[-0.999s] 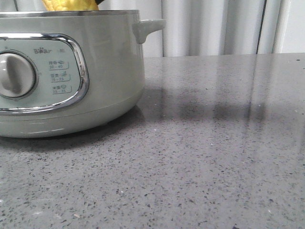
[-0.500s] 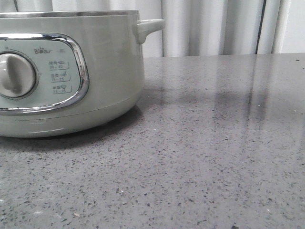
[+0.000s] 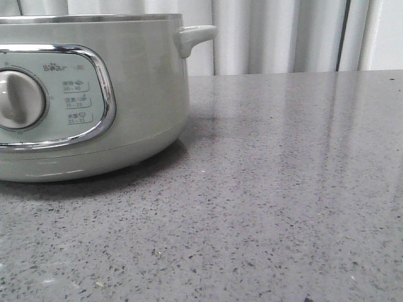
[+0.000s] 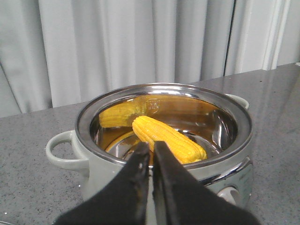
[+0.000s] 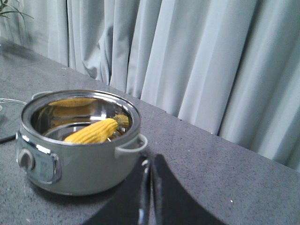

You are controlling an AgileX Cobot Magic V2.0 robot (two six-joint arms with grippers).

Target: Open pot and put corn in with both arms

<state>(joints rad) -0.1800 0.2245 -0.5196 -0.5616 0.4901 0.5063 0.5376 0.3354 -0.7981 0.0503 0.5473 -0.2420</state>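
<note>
corn [image 4: 169, 142] inside open pot [image 4: 164, 136]

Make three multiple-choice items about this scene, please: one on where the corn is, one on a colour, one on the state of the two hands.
1. Where is the corn cob?
A. inside the pot
B. on the counter beside the pot
C. in the left hand

2. What colour is the pot's outer wall?
A. red
B. pale grey-green
C. black

3. How are the two hands?
A. both shut, holding nothing
B. both wide open
C. the right one shut on the corn cob

Answers:
1. A: the corn cob lies in the steel bowl of the pot.
2. B: seen in all views.
3. A: left hand and right hand show fingers together, empty.
</note>
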